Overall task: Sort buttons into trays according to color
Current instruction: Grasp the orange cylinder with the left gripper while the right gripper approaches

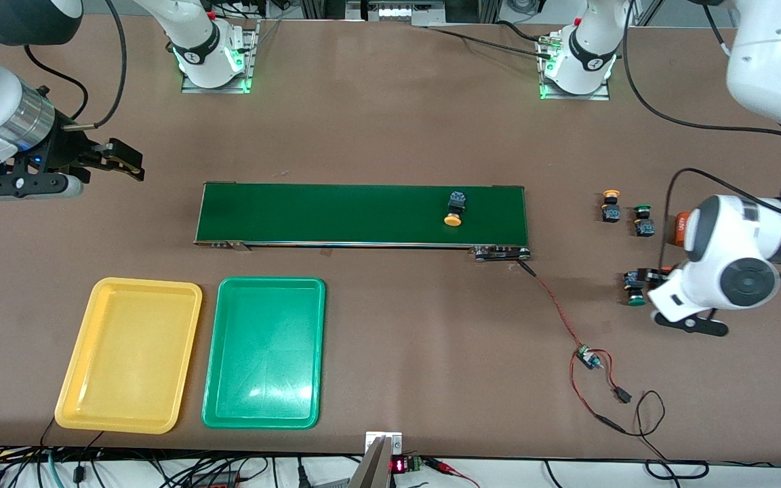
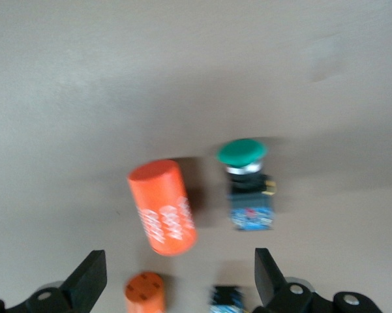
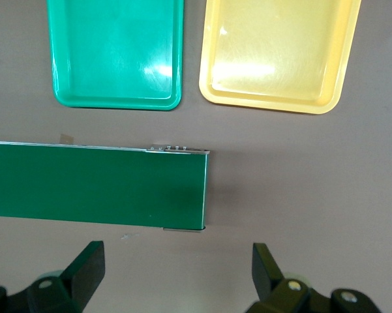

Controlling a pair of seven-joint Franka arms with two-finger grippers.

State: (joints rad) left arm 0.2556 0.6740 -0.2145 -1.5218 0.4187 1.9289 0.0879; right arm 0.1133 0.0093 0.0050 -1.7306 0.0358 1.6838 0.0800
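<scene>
Left end effector (image 2: 176,283) open above green button (image 2: 248,186).

- One button (image 1: 455,207) lies tipped over on the belt (image 1: 336,213), toward the left arm's end.
- Two trays (image 1: 129,356) (image 1: 265,352) sit side by side, nearer the front camera than the belt.
- Three buttons (image 1: 611,205) (image 1: 644,221) (image 1: 634,287) sit on the table (image 1: 390,122) off the belt's left-arm end.

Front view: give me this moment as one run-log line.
yellow button: on belt | three buttons: on table near left gripper, open | right gripper: open, waiting | yellow tray, green tray: no buttons
</scene>
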